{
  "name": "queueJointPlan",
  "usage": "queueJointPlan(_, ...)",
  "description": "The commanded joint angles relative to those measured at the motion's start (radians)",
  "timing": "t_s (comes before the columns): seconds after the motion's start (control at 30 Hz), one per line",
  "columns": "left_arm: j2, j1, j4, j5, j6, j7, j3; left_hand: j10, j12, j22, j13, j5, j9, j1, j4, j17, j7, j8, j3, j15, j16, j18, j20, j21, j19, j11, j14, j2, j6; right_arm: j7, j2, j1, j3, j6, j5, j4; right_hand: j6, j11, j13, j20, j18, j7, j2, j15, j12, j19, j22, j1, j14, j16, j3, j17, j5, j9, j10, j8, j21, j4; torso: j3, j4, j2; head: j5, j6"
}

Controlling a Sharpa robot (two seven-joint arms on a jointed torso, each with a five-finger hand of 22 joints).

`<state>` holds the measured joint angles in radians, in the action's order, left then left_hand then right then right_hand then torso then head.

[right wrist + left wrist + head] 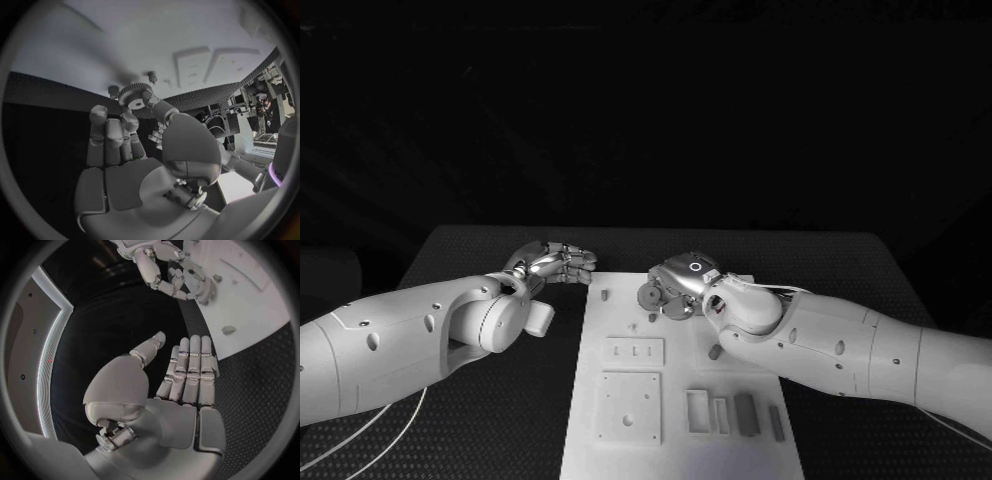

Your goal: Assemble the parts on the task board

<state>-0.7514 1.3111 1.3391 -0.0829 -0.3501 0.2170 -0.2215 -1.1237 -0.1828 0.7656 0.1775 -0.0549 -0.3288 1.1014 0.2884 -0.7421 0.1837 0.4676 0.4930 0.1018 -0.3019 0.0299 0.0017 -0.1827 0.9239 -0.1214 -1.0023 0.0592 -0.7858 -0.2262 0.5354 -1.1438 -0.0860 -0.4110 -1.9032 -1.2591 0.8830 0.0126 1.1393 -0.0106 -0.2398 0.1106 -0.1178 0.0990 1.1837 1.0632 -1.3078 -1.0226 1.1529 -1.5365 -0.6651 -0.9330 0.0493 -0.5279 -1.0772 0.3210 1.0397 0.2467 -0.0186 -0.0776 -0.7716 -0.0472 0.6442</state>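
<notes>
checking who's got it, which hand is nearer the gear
Right. The right hand pinches the gear in its fingers above the task board. The left hand hangs open off the board's left edge, apart from the gear.

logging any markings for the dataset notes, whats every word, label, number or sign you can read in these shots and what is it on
None: no readable text on the task board, the gear held in the right hand, or the left hand.
A small ring mark shows on the right hand in the head view, a symbol, not a letter or number.
Objects in the room behind, in the right wrist view, are too small and blurred to read.
</notes>
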Motion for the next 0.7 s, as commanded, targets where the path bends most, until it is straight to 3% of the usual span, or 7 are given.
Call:
queueJointPlan(0.03, 0.002, 0.002, 0.004, -0.002, -0.001, 0.005, 0.001, -0.001, 0.006, -0.001, 0.001, -0.002, -0.002, 0.002, -0.001, -0.002, 0.005, -0.004, -0.001, 0.003, 0.004, 0.008, 0.003, 0.004, 0.002, -0.005, 0.003, 0.004, 0.000, -0.005, -0.007, 0.003, 0.000, 0.014, -0.028, 0.017, 0.108, -0.012, -0.001, -0.006, -0.022, -0.001, -0.009, 0.002, 0.004, -0.001, -0.012, 0.000, 0.004, -0.002, -0.002, 0.003, 0.001, -0.001, 0.022, -0.001, 0.003, -0.005, 0.0002, 0.0003, 0.000, 0.001, 0.002)
queueJointPlan(0.33, 0.003, 0.003, 0.004, -0.002, 0.003, 0.000, 0.002, 0.000, 0.007, -0.001, 0.001, -0.002, -0.002, 0.000, -0.001, -0.002, 0.006, -0.005, -0.002, 0.003, 0.005, 0.008, 0.003, 0.005, 0.002, -0.006, 0.004, 0.005, 0.001, 0.002, -0.021, 0.004, -0.002, 0.011, -0.025, 0.045, 0.107, -0.012, -0.003, -0.007, -0.022, 0.000, -0.010, 0.002, 0.004, 0.000, -0.012, 0.002, 0.007, -0.002, -0.002, 0.001, 0.001, -0.001, 0.022, -0.003, 0.003, -0.008, 0.0001, 0.0036, 0.000, 0.003, 0.002)
queueJointPlan(0.7, 0.004, 0.003, 0.008, -0.002, 0.003, -0.001, 0.002, 0.000, 0.008, -0.002, 0.001, -0.002, -0.002, 0.000, -0.001, -0.002, 0.006, -0.006, -0.002, 0.003, 0.005, 0.008, 0.003, 0.005, 0.002, -0.006, 0.004, 0.005, 0.001, 0.010, -0.038, 0.006, -0.016, 0.024, -0.013, 0.053, 0.104, -0.011, -0.005, -0.007, -0.022, 0.001, -0.012, 0.002, 0.004, 0.001, -0.011, 0.002, 0.006, -0.002, -0.003, 0.005, 0.001, -0.001, 0.022, -0.005, 0.003, -0.010, 0.0012, 0.0030, 0.001, 0.007, 0.009)
